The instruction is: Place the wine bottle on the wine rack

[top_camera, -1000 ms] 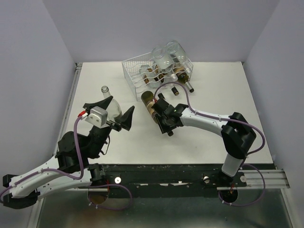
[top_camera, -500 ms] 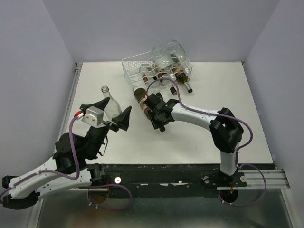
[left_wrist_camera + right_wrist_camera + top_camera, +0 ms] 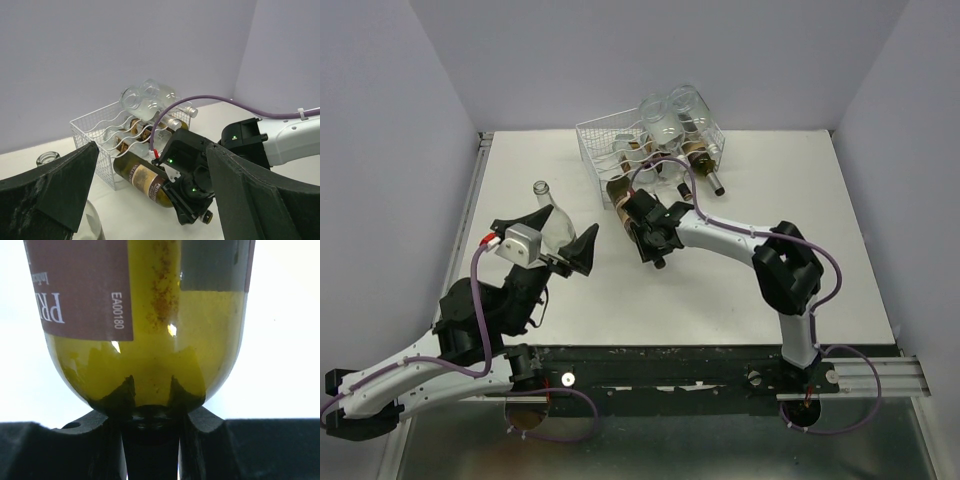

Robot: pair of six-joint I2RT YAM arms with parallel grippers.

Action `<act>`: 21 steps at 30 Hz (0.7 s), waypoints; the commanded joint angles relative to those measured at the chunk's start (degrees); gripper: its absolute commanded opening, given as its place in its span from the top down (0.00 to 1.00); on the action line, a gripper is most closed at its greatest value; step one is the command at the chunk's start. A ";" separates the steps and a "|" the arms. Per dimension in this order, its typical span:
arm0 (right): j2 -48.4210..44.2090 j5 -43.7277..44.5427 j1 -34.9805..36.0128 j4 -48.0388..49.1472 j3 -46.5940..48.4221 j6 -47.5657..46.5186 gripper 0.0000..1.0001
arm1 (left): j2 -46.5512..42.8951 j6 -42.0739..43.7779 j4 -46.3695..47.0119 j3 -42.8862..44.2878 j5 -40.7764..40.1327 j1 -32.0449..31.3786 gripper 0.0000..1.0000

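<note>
The wine bottle (image 3: pixel 618 193) is dark green with a brown label. It lies tilted, its base at the near corner of the wine rack (image 3: pixel 601 140), a white wire basket. My right gripper (image 3: pixel 647 228) is shut on the bottle's neck. In the right wrist view the bottle's shoulder (image 3: pixel 150 315) fills the frame above the right gripper (image 3: pixel 151 407). The left wrist view shows the bottle (image 3: pixel 142 177) next to the rack (image 3: pixel 95 127). My left gripper (image 3: pixel 565 228) is open and empty, beside a clear bottle (image 3: pixel 548 207). The left gripper (image 3: pixel 152 147) frames the scene.
Clear glass bottles (image 3: pixel 670 115) and dark bottles (image 3: pixel 705 165) lie stacked on the right side of the rack. The clear upright bottle (image 3: pixel 47 159) stands left of the rack. White walls close the table on three sides.
My right gripper has carried the wine bottle left and toward the rack, so its base now reaches the rack's near corner. The left arm has hardly moved.
</note>
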 commanded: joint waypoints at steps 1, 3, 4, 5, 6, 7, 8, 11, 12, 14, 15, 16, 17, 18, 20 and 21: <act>1.97 3.22 0.03 11.26 6.74 -1.32 1.00 | 0.57 -1.41 -1.19 0.53 -0.92 -0.22 0.01; 3.81 4.72 -0.06 11.44 9.81 -1.75 0.99 | 0.83 -3.95 -3.21 1.58 -2.05 -0.30 0.01; 4.95 4.81 -0.15 11.44 11.92 -1.93 1.00 | 0.92 -5.71 -4.44 2.28 -2.58 -0.30 0.01; 5.92 4.72 -0.32 11.70 13.33 -2.19 1.00 | 0.92 -6.59 -6.45 2.72 -2.59 -0.30 0.01; 7.06 4.72 -0.67 11.88 14.91 -2.20 0.99 | 1.01 -7.56 -7.69 3.08 -2.50 -0.30 0.01; 7.86 4.64 -0.85 12.14 16.06 -2.11 1.00 | 0.92 -8.00 -8.48 3.25 -2.50 -0.30 0.01; 8.73 4.29 -0.94 12.58 17.11 -2.20 0.99 | 0.75 -8.18 -8.84 3.25 -2.41 -0.30 0.01; 10.67 2.44 -1.73 14.77 18.96 -2.28 1.00 | 0.31 -10.20 -9.46 3.08 -2.24 -0.30 0.01; 11.03 2.18 -1.90 15.48 19.40 -2.20 1.00 | 0.13 -10.81 -9.72 3.08 -2.15 -0.30 0.01; 12.34 1.56 -2.43 16.27 21.16 -2.20 1.00 | 0.22 -12.04 -10.16 2.91 -1.97 -0.22 0.01; 13.39 1.38 -2.69 16.19 22.47 -2.11 1.00 | 0.22 -12.40 -10.33 2.90 -1.89 -0.30 0.01; 14.01 0.95 -2.78 16.45 23.44 -2.11 0.99 | 0.57 -12.66 -10.60 2.99 -1.89 -0.30 0.01; 14.80 0.42 -2.96 16.89 24.32 -2.28 1.00 | 0.92 -12.84 -11.12 3.25 -1.89 -0.30 0.01; 15.33 -0.37 -3.05 17.41 24.94 -2.28 1.00 | 1.27 -13.10 -11.65 3.52 -1.71 -0.22 0.01; 16.74 -1.34 -3.13 18.38 26.43 -2.46 1.00 | 1.89 -13.46 -12.35 4.04 -1.80 -0.30 0.01; 17.35 -1.78 -3.13 18.64 27.22 -2.72 1.00 | 2.06 -13.72 -12.53 4.13 -1.80 -0.30 0.01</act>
